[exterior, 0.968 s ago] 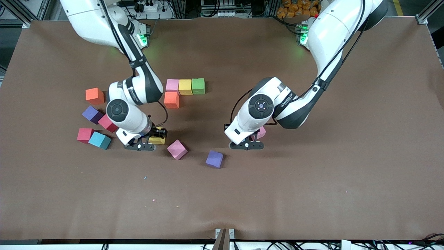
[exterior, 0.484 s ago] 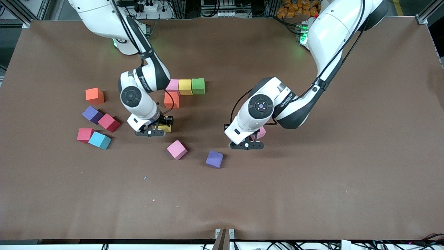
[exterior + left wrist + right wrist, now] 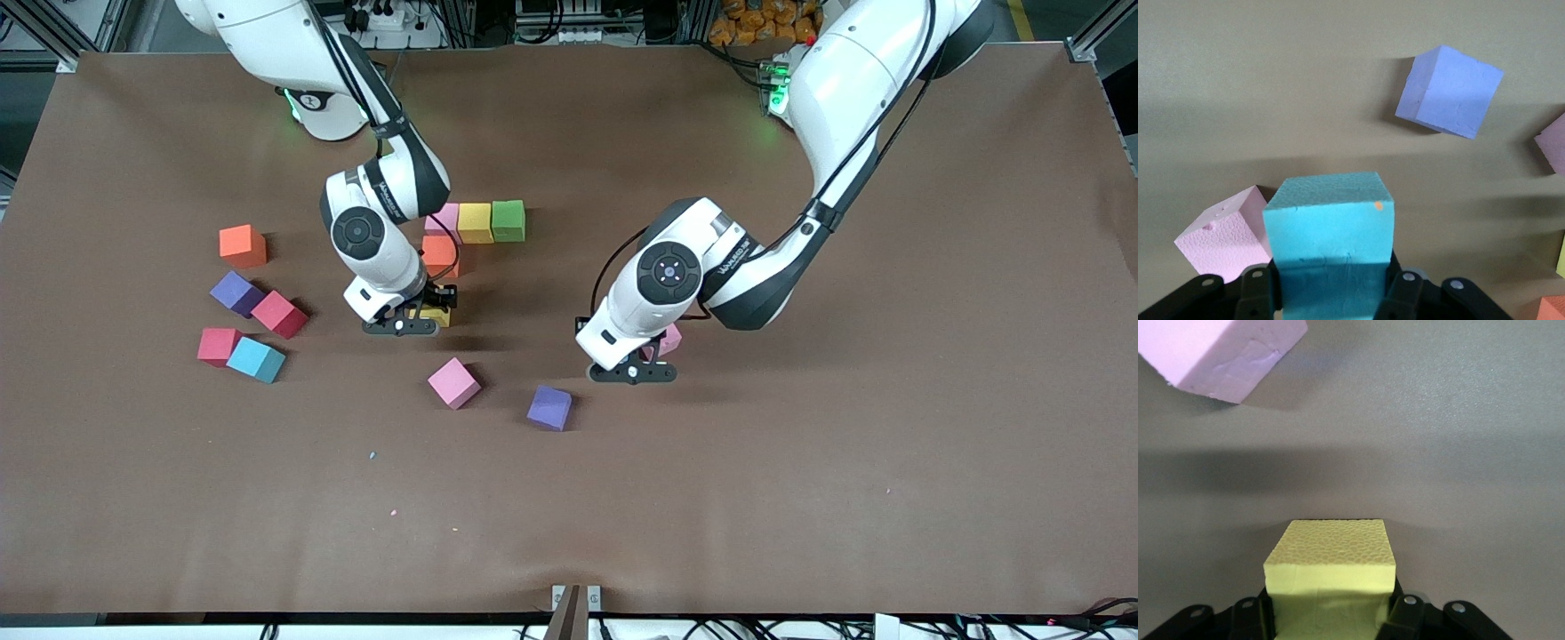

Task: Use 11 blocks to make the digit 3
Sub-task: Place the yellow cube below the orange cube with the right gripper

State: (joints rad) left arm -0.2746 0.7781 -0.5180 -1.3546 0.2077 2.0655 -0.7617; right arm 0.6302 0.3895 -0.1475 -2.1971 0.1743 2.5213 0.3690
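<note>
A row of pink [image 3: 444, 216], yellow [image 3: 475, 222] and green [image 3: 508, 220] blocks lies mid-table, with an orange block [image 3: 437, 253] touching the pink one's near side. My right gripper [image 3: 427, 316] is shut on a yellow block [image 3: 1330, 577] [image 3: 437, 315], low over the table close to that orange block. My left gripper [image 3: 1331, 293] [image 3: 647, 354] is shut on a light blue block [image 3: 1328, 227], well above the table beside a pink block [image 3: 1221, 237] [image 3: 671, 340]. The front view hides the blue block under the wrist.
Loose blocks lie toward the right arm's end: orange [image 3: 243, 245], purple [image 3: 235, 293], red [image 3: 278, 314], another red [image 3: 217, 346] and light blue [image 3: 256, 359]. A pink block [image 3: 453, 382] and a purple block [image 3: 549, 407] sit nearer the camera between the grippers.
My right arm has carried the yellow block away from the loose blocks, farther from the camera, up to the orange block of the row. The left arm has not moved.
</note>
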